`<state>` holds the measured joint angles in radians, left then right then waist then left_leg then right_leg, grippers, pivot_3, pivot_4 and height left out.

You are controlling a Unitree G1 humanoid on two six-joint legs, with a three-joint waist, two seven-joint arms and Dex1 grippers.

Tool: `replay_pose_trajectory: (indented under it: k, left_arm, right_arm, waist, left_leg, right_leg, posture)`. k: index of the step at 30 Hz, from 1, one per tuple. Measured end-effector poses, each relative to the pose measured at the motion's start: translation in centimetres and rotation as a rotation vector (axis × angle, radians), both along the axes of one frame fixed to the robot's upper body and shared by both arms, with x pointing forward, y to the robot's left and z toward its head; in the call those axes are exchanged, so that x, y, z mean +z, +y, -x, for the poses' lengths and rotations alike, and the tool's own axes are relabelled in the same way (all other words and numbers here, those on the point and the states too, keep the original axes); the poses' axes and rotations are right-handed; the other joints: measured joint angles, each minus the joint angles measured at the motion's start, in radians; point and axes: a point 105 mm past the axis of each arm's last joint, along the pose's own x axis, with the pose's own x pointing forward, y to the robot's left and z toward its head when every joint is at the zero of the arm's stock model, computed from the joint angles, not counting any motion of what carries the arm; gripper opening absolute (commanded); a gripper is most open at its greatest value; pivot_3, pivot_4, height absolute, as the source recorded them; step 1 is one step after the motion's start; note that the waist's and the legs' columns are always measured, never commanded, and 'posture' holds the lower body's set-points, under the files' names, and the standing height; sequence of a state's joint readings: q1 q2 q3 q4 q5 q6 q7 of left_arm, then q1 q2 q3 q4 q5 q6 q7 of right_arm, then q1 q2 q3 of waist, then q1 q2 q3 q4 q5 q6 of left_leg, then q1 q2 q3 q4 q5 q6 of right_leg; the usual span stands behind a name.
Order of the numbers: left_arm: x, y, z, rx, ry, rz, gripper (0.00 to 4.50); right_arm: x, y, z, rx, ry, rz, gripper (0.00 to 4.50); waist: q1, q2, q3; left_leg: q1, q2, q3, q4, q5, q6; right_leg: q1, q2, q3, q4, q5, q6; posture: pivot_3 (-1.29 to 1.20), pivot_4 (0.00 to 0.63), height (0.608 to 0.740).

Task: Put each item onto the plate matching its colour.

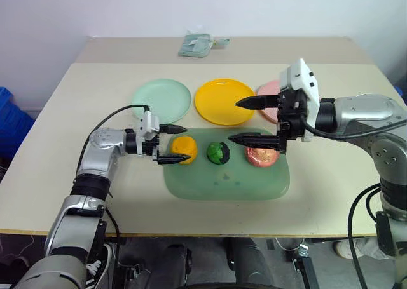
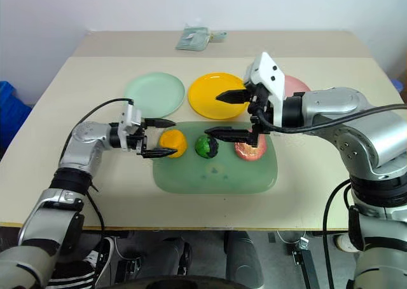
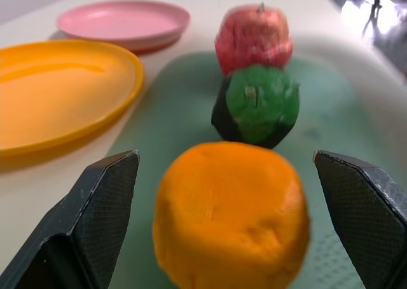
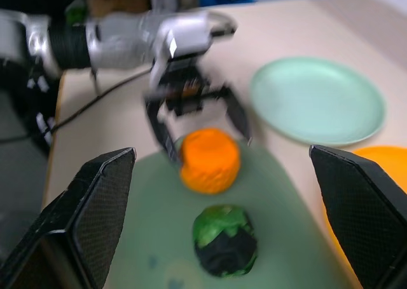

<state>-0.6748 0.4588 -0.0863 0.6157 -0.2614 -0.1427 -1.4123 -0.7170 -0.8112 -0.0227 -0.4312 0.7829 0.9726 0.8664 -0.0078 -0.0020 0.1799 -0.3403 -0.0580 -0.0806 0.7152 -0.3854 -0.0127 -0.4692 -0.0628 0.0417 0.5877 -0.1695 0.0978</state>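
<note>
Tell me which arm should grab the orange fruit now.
Left. The left gripper is open, level with the orange fruit, one finger on each side. The right gripper hangs open above the mat, nearer the apple.

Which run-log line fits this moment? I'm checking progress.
left gripper: open, straddling orange fruit | right gripper: open, empty | plates: bare

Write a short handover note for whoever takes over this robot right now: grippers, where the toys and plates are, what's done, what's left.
Left gripper: jaws open either side of the orange fruit, not closed.
Right gripper: jaws open, holding nothing, above the mat.
Fruit, green ball and apple sit in a row on the mat.
Green plate, yellow plate, pink plate: nothing on them.
Done: nothing placed. Left: all three.
</note>
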Motion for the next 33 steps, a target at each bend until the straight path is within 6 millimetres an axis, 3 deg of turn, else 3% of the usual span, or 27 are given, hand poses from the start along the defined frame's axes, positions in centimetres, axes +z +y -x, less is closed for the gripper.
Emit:
replay_pose_trajectory:
  k: [6, 9, 13, 18, 22, 24, 26, 30, 32, 33]
  left_arm:
    - [-1.5, -1.1, -0.3, -0.005, -0.034, -0.029, 4.50]
    - [-1.7, -1.5, -0.6, -0.003, -0.037, -0.015, 3.66]
    - [-1.5, -1.5, -1.2, 0.035, -0.057, 0.000, 3.66]
    - [1.2, -1.3, -3.9, 0.154, -0.074, 0.047, 3.66]
    - [5.6, -1.7, -7.8, 0.373, -0.081, 0.167, 3.66]
    - [7.4, -3.1, -9.2, 0.443, -0.081, 0.230, 3.66]
    - [8.1, -5.4, -9.9, 0.476, -0.079, 0.247, 3.66]
    - [7.1, -10.5, -10.1, 0.505, -0.027, 0.235, 3.66]
    - [6.7, -11.3, -10.0, 0.509, -0.014, 0.230, 3.66]
    - [6.2, -11.2, -10.3, 0.553, -0.001, 0.223, 3.99]
  right_arm:
    - [0.5, -0.3, -0.2, -0.023, -0.016, -0.027, 4.48]
    - [0.6, -0.4, -0.4, -0.026, -0.024, -0.032, 4.50]
    - [0.6, -0.6, -0.8, -0.049, -0.030, -0.032, 4.50]
    - [1.0, -0.7, -1.7, -0.093, -0.064, -0.064, 4.50]
    - [2.1, -2.5, -5.0, -0.290, -0.167, -0.101, 4.50]
    - [2.6, -4.0, -6.9, -0.408, -0.198, -0.127, 4.50]
    - [2.1, -5.5, -8.3, -0.497, -0.199, -0.129, 4.50]
    - [1.2, -6.2, -9.4, -0.562, -0.184, -0.140, 4.50]
    - [1.3, -6.2, -9.5, -0.564, -0.191, -0.138, 4.50]
    - [1.4, -6.4, -9.4, -0.571, -0.193, -0.142, 4.50]
  waist:
    - [-0.001, 0.000, 0.000]
    - [-0.001, 0.000, 0.000]
    - [0.000, 0.000, 0.000]
    - [0.001, 0.000, 0.000]
    - [0.005, 0.000, 0.000]
    - [0.008, -0.001, 0.000]
    - [0.018, -0.001, 0.000]
    - [0.019, -0.001, 0.000]
    - [0.012, -0.001, 0.000]
    - [0.005, -0.001, 0.000]
  left_leg:
    - [0.000, 0.000, 0.000, 0.000, -0.001, 0.002]
    - [0.000, 0.000, 0.000, 0.000, -0.002, 0.003]
    - [0.000, 0.000, 0.000, 0.000, -0.002, 0.003]
    - [0.000, 0.000, 0.000, 0.001, -0.002, 0.004]
    - [0.000, -0.001, 0.000, 0.002, -0.002, 0.004]
    - [0.000, -0.001, 0.000, 0.001, -0.001, 0.002]
    - [0.000, -0.002, 0.000, 0.000, 0.000, 0.000]
    - [-0.005, -0.003, 0.002, 0.000, -0.001, 0.002]
    - [-0.009, -0.003, 0.003, 0.000, -0.001, 0.002]
    - [-0.012, -0.003, 0.003, 0.001, -0.001, 0.001]
  right_leg:
    - [0.000, 0.000, 0.000, 0.000, 0.000, 0.000]
    - [0.000, 0.000, 0.000, 0.001, 0.000, 0.000]
    - [0.000, 0.000, 0.000, 0.001, 0.000, 0.000]
    - [0.000, 0.000, 0.000, 0.002, 0.000, 0.000]
    - [0.000, 0.000, 0.000, 0.005, 0.000, 0.000]
    - [0.000, 0.000, 0.000, 0.006, 0.000, 0.000]
    - [0.000, 0.000, 0.000, 0.005, 0.000, 0.000]
    - [-0.004, -0.001, 0.001, 0.002, 0.000, 0.000]
    - [-0.009, -0.001, 0.002, 0.003, 0.000, 0.000]
    - [-0.013, -0.001, 0.002, 0.005, 0.000, 0.000]
  posture:
    - [0.00, 0.150, 0.740]
    - [0.00, 0.150, 0.740]
    - [0.00, 0.150, 0.740]
    - [0.00, 0.150, 0.740]
    - [0.00, 0.150, 0.740]
    - [0.00, 0.150, 0.740]
    - [0.00, 0.150, 0.740]
    - [0.00, 0.150, 0.740]
    - [0.00, 0.150, 0.740]
    - [0.00, 0.150, 0.740]
